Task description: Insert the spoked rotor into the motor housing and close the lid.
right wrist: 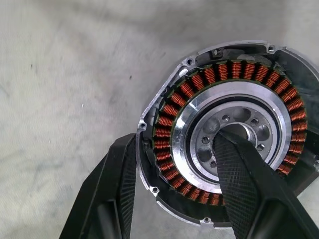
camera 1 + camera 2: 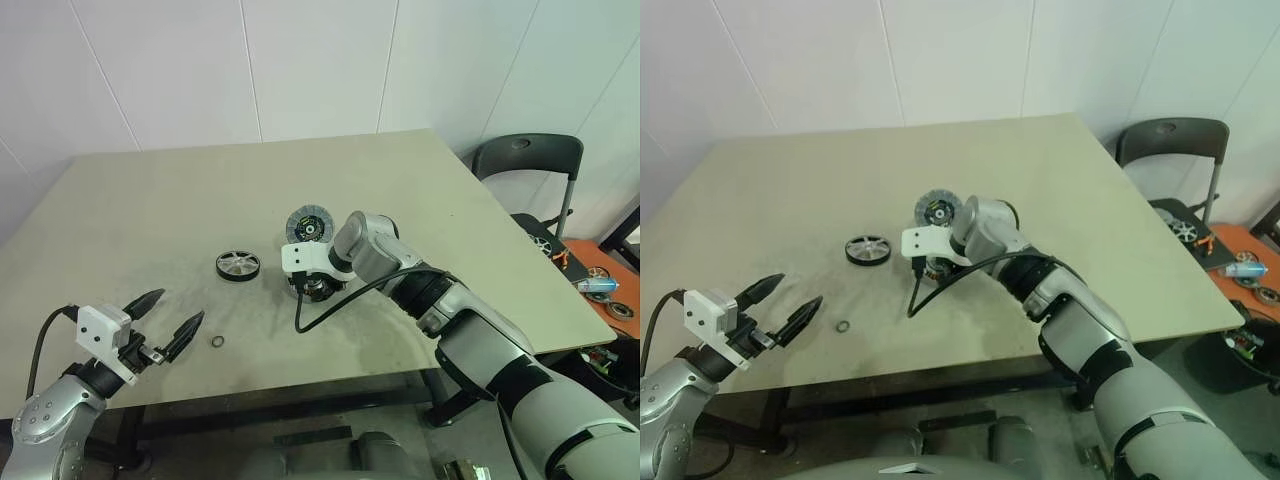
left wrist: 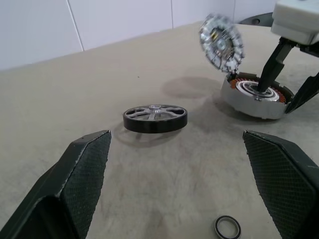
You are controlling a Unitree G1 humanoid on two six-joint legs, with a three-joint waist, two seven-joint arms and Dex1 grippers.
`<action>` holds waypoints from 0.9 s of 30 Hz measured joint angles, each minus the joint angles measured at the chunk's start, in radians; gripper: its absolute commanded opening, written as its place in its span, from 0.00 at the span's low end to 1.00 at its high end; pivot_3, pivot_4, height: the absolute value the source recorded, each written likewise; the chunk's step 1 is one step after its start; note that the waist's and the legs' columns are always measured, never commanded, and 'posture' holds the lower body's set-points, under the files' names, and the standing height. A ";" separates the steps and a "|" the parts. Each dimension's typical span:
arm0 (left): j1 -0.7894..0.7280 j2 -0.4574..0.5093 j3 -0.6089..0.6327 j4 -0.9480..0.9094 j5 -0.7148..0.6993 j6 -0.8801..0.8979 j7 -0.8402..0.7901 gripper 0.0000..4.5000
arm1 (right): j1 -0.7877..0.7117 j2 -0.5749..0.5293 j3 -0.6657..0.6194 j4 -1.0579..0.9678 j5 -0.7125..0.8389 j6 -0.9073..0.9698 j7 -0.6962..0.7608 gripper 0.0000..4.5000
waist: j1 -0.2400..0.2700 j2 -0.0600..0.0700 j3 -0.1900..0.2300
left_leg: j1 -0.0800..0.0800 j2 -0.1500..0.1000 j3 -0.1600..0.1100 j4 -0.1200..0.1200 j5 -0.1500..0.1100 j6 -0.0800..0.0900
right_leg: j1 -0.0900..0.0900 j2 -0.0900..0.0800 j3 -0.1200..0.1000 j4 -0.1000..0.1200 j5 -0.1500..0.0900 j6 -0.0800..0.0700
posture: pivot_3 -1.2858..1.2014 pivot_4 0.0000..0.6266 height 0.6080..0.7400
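The spoked rotor (image 2: 237, 265), a small wheel with a black outer rim and silver spokes and hub, lies flat on the beige table (image 2: 150, 210), well apart from both grippers and just left of the motor housing.

Left: the left gripper (image 2: 166, 321) hovers level over the table's near edge, its two black fingers (image 3: 82, 174) spread wide and holding nothing. A tiny thin black ring (image 2: 216, 342) lies on the table just right of its fingertips.

Centre: the rotor, between the left gripper and the housing.

Right of centre: the motor housing (image 1: 224, 132), a round shallow silver casing with a ring of copper-brown windings around a silver hub, sits on the table. Its lid (image 2: 309, 224), a round silvery disc with a finely patterned inner face and a blue-green centre, stands tilted up from the housing's far edge. The right gripper (image 1: 172, 172) points steeply down onto the housing: one black finger (image 1: 112, 189) stands outside the casing's rim, the other reaches into the central hub, so the jaws straddle the winding ring, partly open.

Far right: a dark chair (image 2: 528, 160) stands beside the table.
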 measured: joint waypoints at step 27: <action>-0.017 -0.008 -0.006 0.030 0.025 -0.032 0.021 1.00 | 0.012 -0.003 0.125 -0.305 0.172 0.367 0.048 0.59 | -0.001 0.000 0.000 | 0.000 -0.001 -0.002 0.001 0.000 0.000 | 0.001 -0.002 -0.002 0.000 -0.001 0.001 | 0.52 0.00 1.00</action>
